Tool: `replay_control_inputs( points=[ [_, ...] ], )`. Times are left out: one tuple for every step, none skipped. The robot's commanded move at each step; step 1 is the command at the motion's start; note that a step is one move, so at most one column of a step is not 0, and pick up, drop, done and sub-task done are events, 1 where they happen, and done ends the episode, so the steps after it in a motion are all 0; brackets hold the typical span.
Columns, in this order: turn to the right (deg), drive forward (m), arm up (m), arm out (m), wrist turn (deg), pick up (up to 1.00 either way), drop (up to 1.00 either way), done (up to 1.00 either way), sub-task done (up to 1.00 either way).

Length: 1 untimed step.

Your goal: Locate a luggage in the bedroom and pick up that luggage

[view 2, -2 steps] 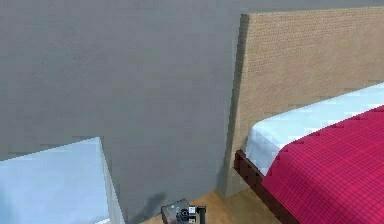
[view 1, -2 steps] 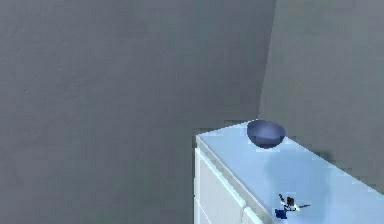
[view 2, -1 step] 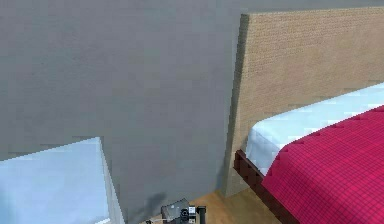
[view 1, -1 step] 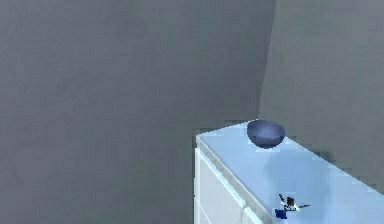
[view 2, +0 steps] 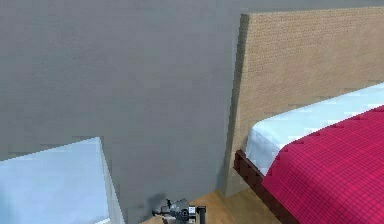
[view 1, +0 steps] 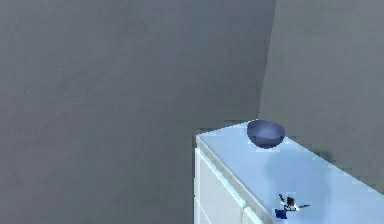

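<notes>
Blue bowl (view 1: 266, 133) on a white dresser (view 1: 335, 178); hand (view 2: 170, 211) low near the bed (view 2: 330, 150), cannot tell if it holds anything

The forward view looks ahead and slightly down at a grey wall (view 1: 120, 90) that stands close and meets a second one at a corner on the right. A white dresser (view 1: 320, 175) takes its near right, seen from just above its top, with a bowl (view 1: 266, 133) at the far end. The arm side view faces out sideways at a near wall (view 2: 130, 80), with a bed (view 2: 330, 160) and headboard (view 2: 310, 60) on the right. The views share the dresser (view 2: 60, 185), which shows at the arm side view's near left.
</notes>
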Motion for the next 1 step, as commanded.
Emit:
replay_control_inputs(
  points=[
    [0.0, 0.0, 0.0, 0.0, 9.0, 0.0, 0.0, 0.0, 0.0]
  ],
)
